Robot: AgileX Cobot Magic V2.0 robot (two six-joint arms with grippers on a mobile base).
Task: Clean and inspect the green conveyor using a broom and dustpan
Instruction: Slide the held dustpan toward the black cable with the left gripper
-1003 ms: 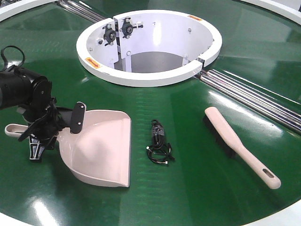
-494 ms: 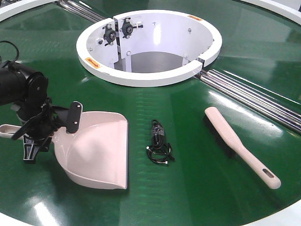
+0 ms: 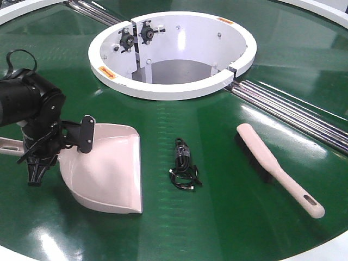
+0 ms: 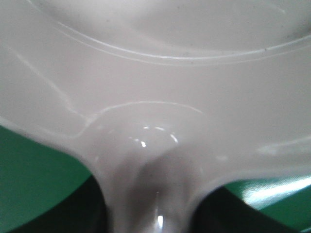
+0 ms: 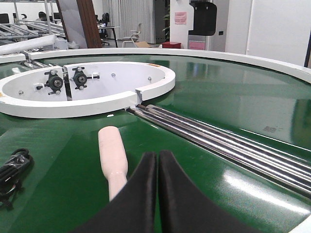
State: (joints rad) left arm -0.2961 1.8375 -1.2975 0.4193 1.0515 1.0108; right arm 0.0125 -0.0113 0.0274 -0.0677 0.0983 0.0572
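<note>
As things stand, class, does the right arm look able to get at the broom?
Probably yes. The broom lies bare on the green conveyor just ahead of the right gripper, with nothing between. Its jaws are shut, so they must open first.

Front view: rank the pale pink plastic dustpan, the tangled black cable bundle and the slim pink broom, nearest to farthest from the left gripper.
1. Pale pink plastic dustpan, gripped by the left gripper, at the left.
2. Tangled black cable bundle, in the middle, right of the dustpan.
3. Slim pink broom, far right.
</note>
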